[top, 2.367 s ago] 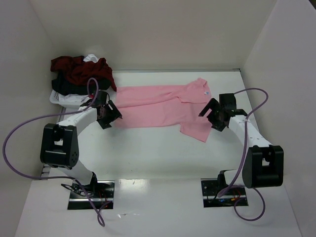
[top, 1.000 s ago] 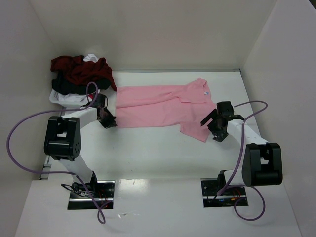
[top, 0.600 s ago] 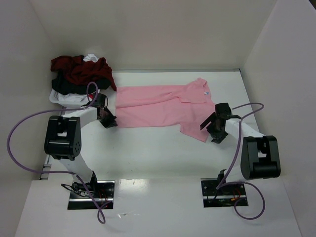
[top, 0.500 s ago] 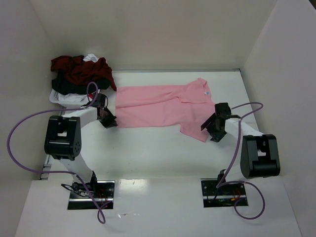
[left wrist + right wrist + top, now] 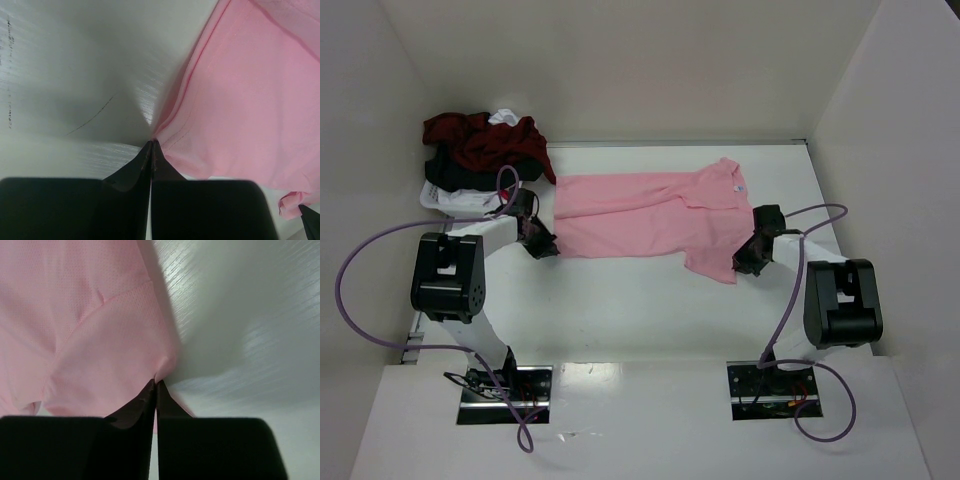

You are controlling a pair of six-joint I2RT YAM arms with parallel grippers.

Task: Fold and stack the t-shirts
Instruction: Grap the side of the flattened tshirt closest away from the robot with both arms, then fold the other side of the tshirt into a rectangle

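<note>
White table, boxed in by white walls at the back and both sides. We see a white basket left of the left gripper and a bit farther back, near it. In the left wrist view we get a thin dark scratch on the table, left of the fingertips and just beyond them.

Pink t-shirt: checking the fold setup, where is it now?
In the top view the pink t-shirt lies spread across mid-table, right of the shirt pile, with the left gripper and right gripper at its near corners.
</note>
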